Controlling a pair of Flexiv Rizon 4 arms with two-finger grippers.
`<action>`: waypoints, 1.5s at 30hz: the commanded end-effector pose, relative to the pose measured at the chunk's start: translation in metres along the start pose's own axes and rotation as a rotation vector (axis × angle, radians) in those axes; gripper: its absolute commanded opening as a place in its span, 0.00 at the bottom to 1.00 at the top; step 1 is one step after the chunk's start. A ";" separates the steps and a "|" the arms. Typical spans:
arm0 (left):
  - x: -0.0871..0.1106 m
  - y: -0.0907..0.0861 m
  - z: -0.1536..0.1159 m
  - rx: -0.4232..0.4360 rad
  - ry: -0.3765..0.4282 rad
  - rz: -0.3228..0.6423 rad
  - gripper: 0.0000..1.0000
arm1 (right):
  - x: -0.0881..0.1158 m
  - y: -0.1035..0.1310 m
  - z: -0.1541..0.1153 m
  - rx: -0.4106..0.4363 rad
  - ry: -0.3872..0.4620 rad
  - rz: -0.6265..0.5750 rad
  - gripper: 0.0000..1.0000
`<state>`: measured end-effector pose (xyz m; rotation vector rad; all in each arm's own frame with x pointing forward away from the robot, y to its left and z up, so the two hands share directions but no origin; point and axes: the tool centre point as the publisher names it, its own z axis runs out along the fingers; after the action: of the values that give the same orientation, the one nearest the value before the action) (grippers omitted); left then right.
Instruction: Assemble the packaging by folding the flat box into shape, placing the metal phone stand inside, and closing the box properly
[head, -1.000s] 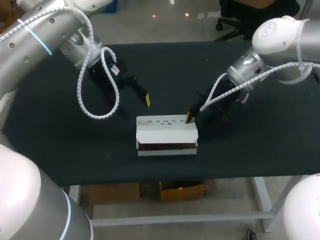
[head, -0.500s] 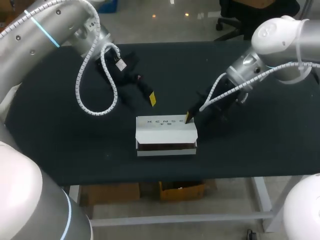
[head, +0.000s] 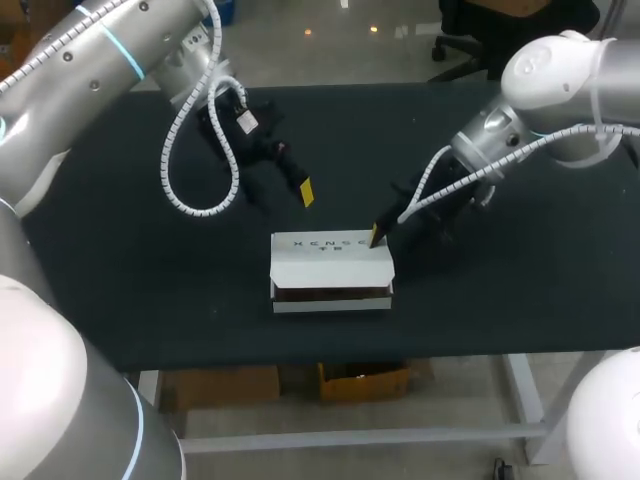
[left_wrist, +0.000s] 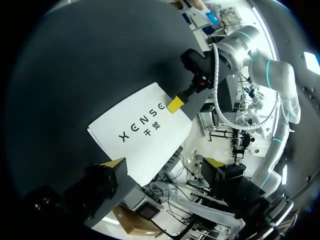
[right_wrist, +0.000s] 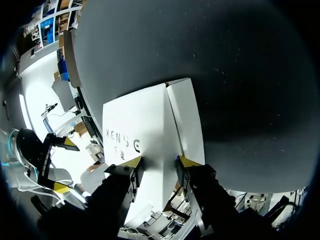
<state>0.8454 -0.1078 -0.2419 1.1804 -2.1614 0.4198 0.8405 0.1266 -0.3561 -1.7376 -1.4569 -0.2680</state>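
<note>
The white box (head: 330, 262) stands folded near the table's front middle, its printed lid (left_wrist: 142, 131) down and a dark gap showing along its front. My right gripper (head: 378, 237) is at the box's back right corner. In the right wrist view its two yellow fingertips (right_wrist: 131, 161) straddle the edge between the lid (right_wrist: 135, 135) and the end flap (right_wrist: 186, 127), one on each face. My left gripper (head: 290, 188) hangs open above the table behind the box, touching nothing. One of its fingertips (left_wrist: 113, 163) shows near the box's corner. No phone stand is visible.
The black tabletop (head: 520, 290) spreads around the box with nothing else lying on it. My left arm's white cable loop (head: 190, 190) hangs down over the back left of the table.
My left arm has swung toward the back and right, carrying its open gripper further over the table behind the box. The right gripper and the box have stayed where they were.
</note>
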 end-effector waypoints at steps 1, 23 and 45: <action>-0.001 -0.005 0.000 -0.020 0.003 0.001 1.00 | 0.002 0.000 0.000 -0.002 -0.003 0.000 0.40; -0.022 -0.004 -0.004 -0.091 -0.174 0.294 1.00 | 0.000 0.003 0.002 -0.001 -0.001 0.007 0.38; -0.015 0.015 0.029 -0.124 -0.562 0.738 1.00 | 0.000 0.004 0.002 -0.002 -0.002 0.009 0.36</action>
<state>0.8428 -0.1053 -0.2738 0.3706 -2.8605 0.2801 0.8426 0.1269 -0.3584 -1.7473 -1.4505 -0.2658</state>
